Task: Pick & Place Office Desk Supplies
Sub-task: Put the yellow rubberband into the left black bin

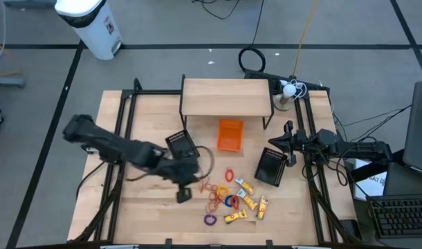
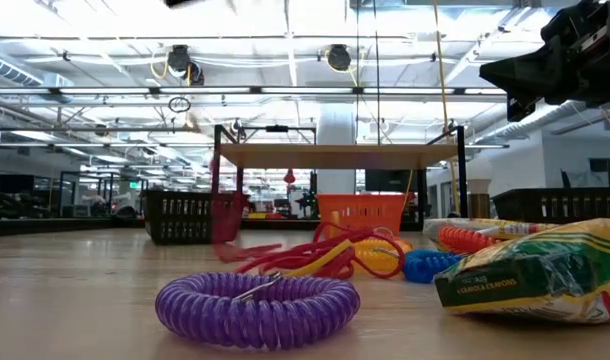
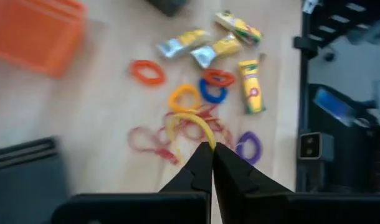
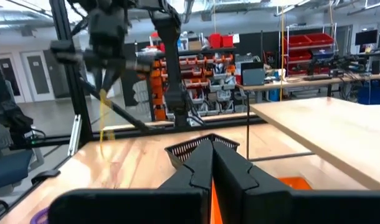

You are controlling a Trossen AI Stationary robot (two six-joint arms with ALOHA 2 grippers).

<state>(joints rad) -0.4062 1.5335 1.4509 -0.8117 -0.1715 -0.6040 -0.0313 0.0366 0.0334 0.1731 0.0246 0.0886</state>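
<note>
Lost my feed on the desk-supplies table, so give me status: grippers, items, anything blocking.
Left gripper shut on a yellow band, lifted over the pile. Right gripper shut, empty, parked at the right side. Orange basket unobstructed.

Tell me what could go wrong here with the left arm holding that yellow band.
1. The left gripper pinches the yellow band only at its fingertips; it may slip out.
2. The band hangs over the tangle of red rubber bands, so one might snag and get dragged along.
3. The black basket sits beside the left arm and could be bumped.
</note>
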